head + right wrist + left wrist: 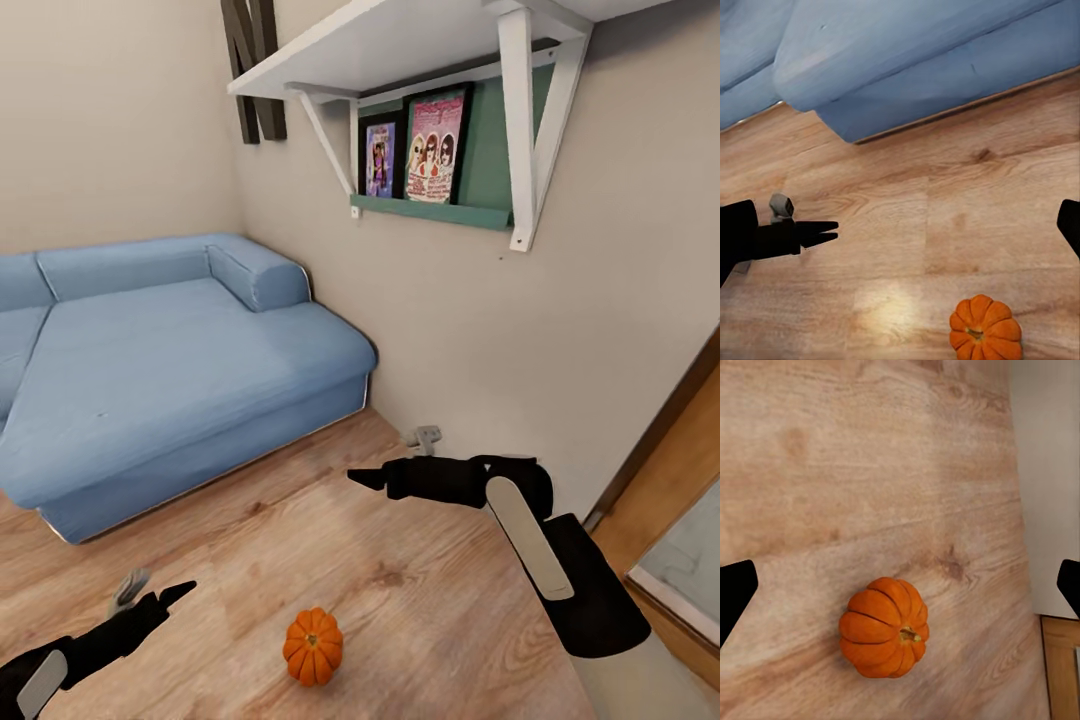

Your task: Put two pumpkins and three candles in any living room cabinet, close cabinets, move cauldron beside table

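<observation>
One bright-orange pumpkin sits upright on the wooden floor between my arms. In the left wrist view the pumpkin lies just below the line between the two dark fingertips, which stand far apart with only floor between them. My left gripper is open and hovers to the pumpkin's left, a little above the floor. Farther back and higher, my right gripper is open too, and from it the pumpkin and the left gripper show below. A small grey stub is part of the left gripper.
A blue sofa fills the left and back. On the pale wall hangs a white shelf with framed pictures. Another small grey object is part of my right gripper. A wooden door frame stands at the right. Wooden floor surrounds the pumpkin.
</observation>
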